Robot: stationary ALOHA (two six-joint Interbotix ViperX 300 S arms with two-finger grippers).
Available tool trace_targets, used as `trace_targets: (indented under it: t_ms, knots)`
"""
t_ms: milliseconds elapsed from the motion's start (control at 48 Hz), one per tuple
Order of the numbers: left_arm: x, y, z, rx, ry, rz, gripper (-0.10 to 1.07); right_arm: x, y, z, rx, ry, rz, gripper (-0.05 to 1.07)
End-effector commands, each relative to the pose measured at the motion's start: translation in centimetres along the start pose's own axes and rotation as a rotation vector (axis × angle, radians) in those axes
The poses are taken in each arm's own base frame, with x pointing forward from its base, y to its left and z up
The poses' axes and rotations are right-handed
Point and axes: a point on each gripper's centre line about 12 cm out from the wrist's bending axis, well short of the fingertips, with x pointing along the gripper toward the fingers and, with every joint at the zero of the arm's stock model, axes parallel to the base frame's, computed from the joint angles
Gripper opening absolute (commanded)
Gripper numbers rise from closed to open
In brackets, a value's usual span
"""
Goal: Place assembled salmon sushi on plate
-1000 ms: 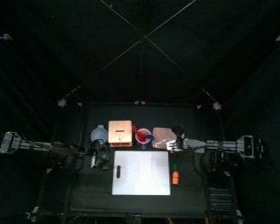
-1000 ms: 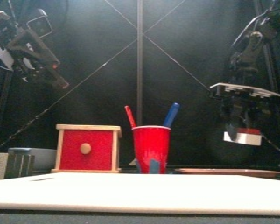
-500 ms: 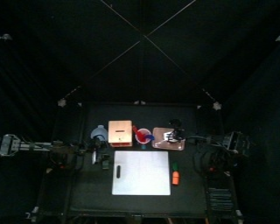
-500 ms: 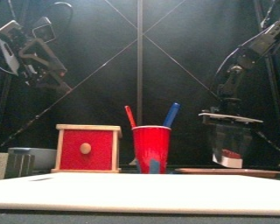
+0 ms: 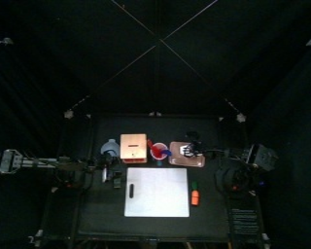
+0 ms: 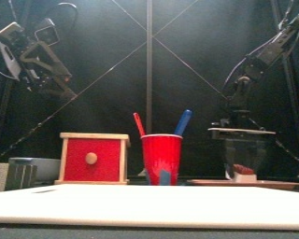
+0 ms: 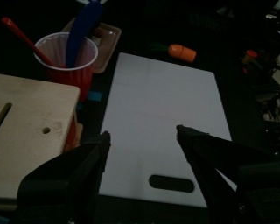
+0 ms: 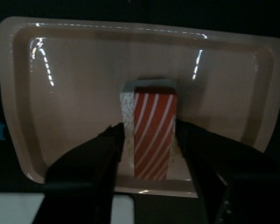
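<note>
Right gripper (image 8: 154, 144) is down over the plate (image 8: 60, 79), jaws spread wide on either side of the assembled salmon sushi (image 8: 153, 131). Sushi sits on the plate floor between the jaws, striped reddish-orange top showing, paler side visible along one edge. Jaws stand apart from its sides; contact can't be confirmed from the wrist view. Front view: right gripper (image 6: 245, 154) hangs low at the right, sushi (image 6: 246, 174) a small red-and-white piece just under it, plate (image 6: 208, 183) only a thin edge behind the white board (image 6: 139, 205).

Top view: plate (image 5: 177, 156) sits past the board's (image 5: 158, 193) far right corner, right arm reaching in over it. Red cup (image 5: 159, 151) is just left of the plate, wooden block (image 5: 133, 147) left of that. Brighter orange piece (image 5: 194, 198) lies off the board's right edge, near the front.

Left gripper (image 7: 140, 144) is raised on the left side, jaws open and holding nothing, hovering left of the board (image 7: 166, 105). Its wrist view also shows the red cup (image 7: 67, 58) with a red stick and a blue stick in it, the wooden block (image 7: 31, 109) and the orange piece (image 7: 184, 52).
</note>
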Motion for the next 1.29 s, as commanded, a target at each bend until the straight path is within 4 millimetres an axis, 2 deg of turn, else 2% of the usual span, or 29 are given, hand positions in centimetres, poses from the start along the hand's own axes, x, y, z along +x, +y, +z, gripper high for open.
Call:
trace_targets:
  t_ms: [0,83,229,396,562,688,812,1167,1271]
  knots:
    - [0.0,-0.1,0.5,0.003,-0.015,-0.004,0.95,-1.0,0.7,0.6,0.006,-0.021,0.037,0.94]
    - [0.0,-0.1,0.5,0.001,-0.014,-0.005,0.95,-1.0,0.7,0.6,0.005,-0.022,0.036,1.00]
    - [0.0,-0.1,0.6,0.001,-0.017,-0.005,0.95,-2.2,0.8,0.7,-0.008,-0.045,0.061,1.01]
    - [0.0,-0.1,0.6,-0.003,-0.019,-0.006,0.95,-6.1,0.8,-0.3,-0.067,-0.109,0.161,1.01]
    - [0.1,-0.2,1.1,-0.004,-0.032,-0.012,0.95,-10.0,0.4,-2.4,-0.186,-0.195,0.308,1.01]
    - [0.0,-0.7,1.9,-0.002,-0.064,-0.042,0.95,-12.0,0.2,-4.5,-0.356,-0.265,0.421,1.01]
    - [-0.1,-1.2,2.7,0.002,-0.103,-0.081,0.95,-13.5,0.4,-5.8,-0.474,-0.302,0.505,1.01]
    - [-0.2,-1.7,3.5,0.003,-0.145,-0.125,0.95,-16.8,3.9,-5.5,-0.904,-0.551,0.640,1.01]
    - [-0.2,-1.7,3.5,0.002,-0.146,-0.123,0.95,-17.4,5.0,-6.1,-1.030,-0.641,0.722,1.01]
